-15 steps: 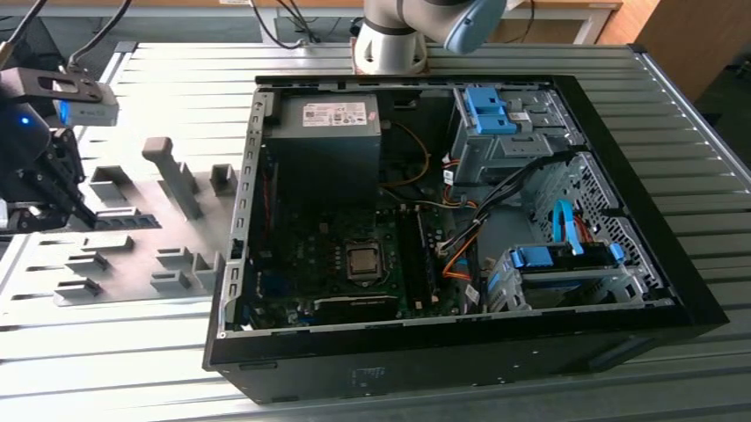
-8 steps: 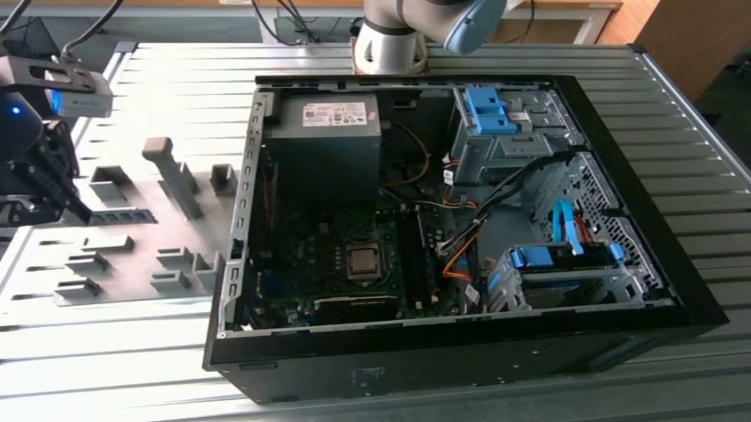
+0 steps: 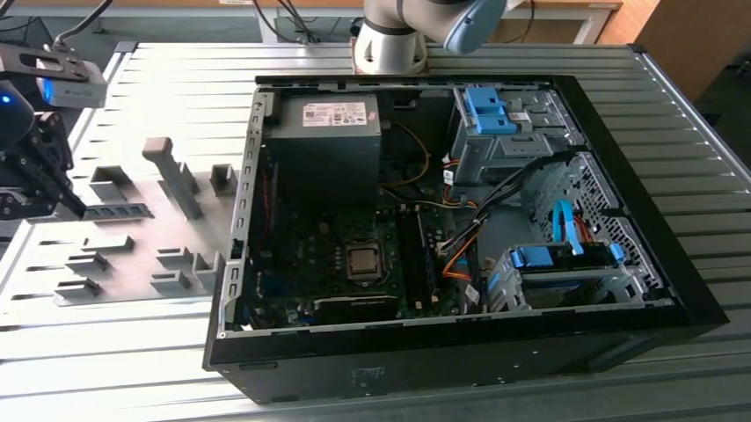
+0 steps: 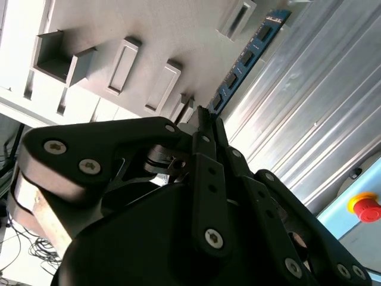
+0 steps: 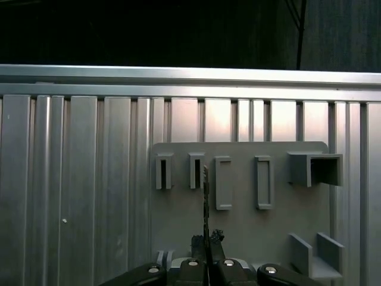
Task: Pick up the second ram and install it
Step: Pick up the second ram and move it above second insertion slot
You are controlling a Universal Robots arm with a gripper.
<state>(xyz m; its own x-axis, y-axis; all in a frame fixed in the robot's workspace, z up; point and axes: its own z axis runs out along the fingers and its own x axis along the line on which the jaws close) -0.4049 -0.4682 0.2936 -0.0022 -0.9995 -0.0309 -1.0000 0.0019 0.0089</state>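
The gripper (image 4: 205,119) has its jaws pinched on 1 end of the second ram (image 4: 245,59), so the stick is already in hand and not in the machine. It sits over the grey holder plate (image 5: 244,226) on the ribbed desk (image 3: 176,70), at the exterior view's left.

The ram's long axis runs sideways out from the jaws, approx. square to the fingers, and its free end points away from the gripper. In the first wrist view it's edge-on, a thin dark line passing between 2 of the slotted holder blocks (image 5: 223,182). In the second wrist view the blue face with its dark chips is turned to the camera. Whether the stick clears the plate or touches it, I can't tell.

The open PC case (image 3: 470,369) lies well apart, toward the exterior view's right. The long black RAM slots (image 3: 413,255) sit just beside the CPU socket (image 3: 362,261) on the motherboard (image 3: 294,255). Any wires crossing the slots are too small to tell.
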